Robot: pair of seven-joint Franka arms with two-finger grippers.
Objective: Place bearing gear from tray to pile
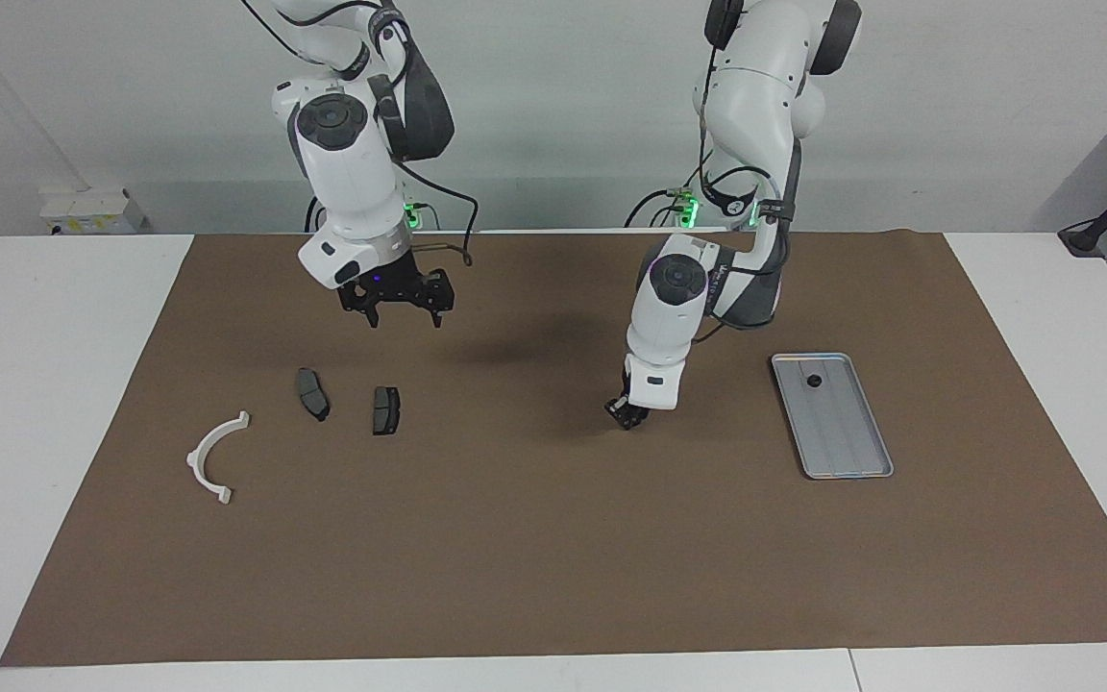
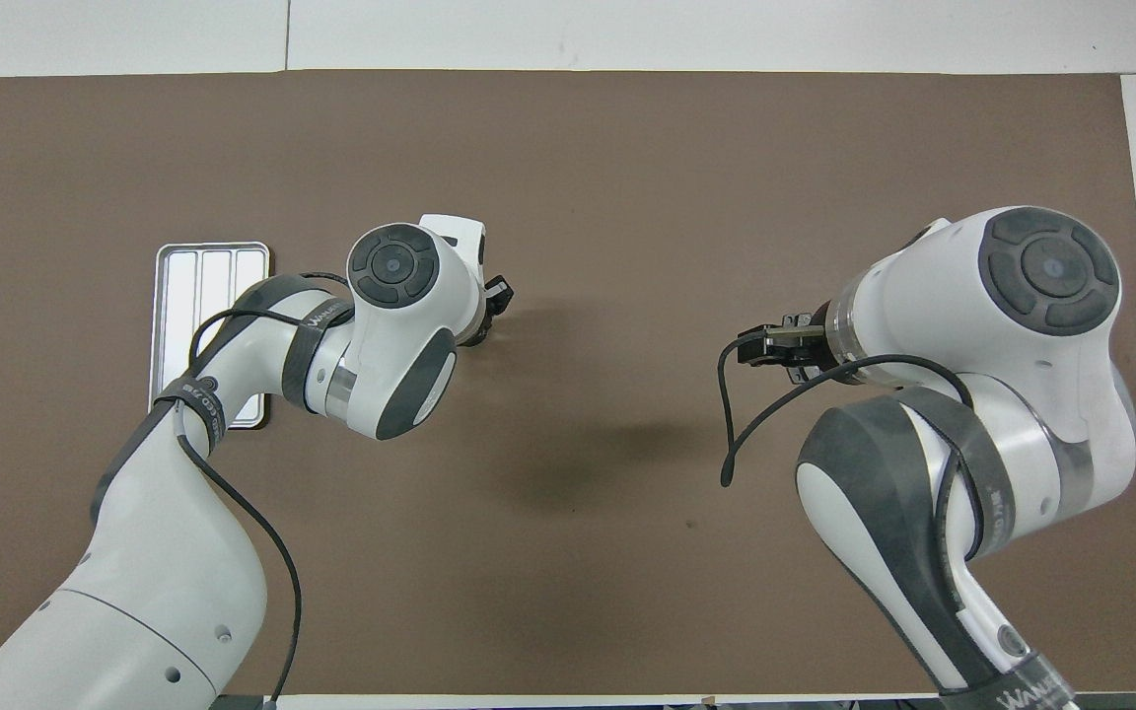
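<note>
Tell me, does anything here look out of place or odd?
One thing: the left end effector is down at the mat between the tray and the brake pads, while a small dark part still lies in the tray. Nothing looks spilled or damaged.

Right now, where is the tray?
The tray lies on the brown mat toward the left arm's end, apart from the left gripper.

Small flat silver-grey ribbed metal tray [image 1: 832, 415] at left arm's end of brown table mat [image 1: 553, 538]. Small dark round bearing gear [image 1: 814, 381] in tray, at its end nearer the robots. Two dark grey brake pads [image 1: 312, 393] side by side toward right arm's end; white half-ring plastic bracket [image 1: 212, 457] beside them, farther from robots, nearer the mat edge.
</note>
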